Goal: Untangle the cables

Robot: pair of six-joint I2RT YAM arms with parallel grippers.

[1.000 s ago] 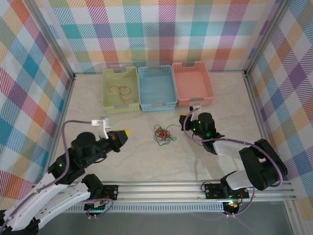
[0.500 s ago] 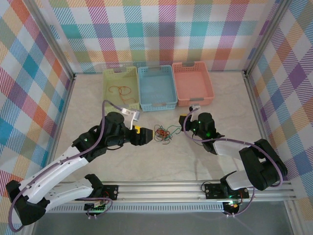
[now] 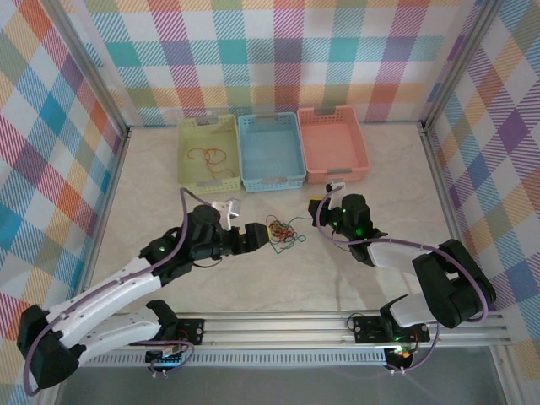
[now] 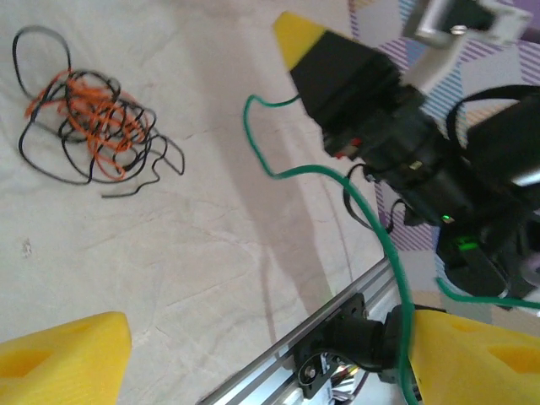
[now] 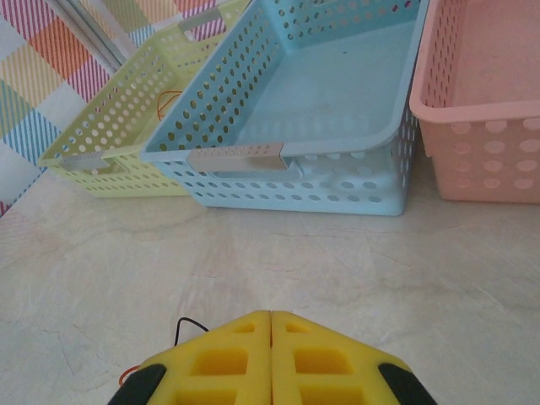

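Top external view: left claw [image 3: 267,234] spread wide beside the cables [image 3: 283,232], tangled on the surface [image 3: 337,287]; right claw [image 3: 315,204] pressed together. Risk (judged): closing gathers several strands, tightening the knot.

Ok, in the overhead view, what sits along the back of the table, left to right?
yellow basket → blue basket → pink basket

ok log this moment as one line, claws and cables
left claw: open, at cable tangle | right claw: shut, beside tangle | green cable: trails off toward right claw | yellow basket: orange cable inside
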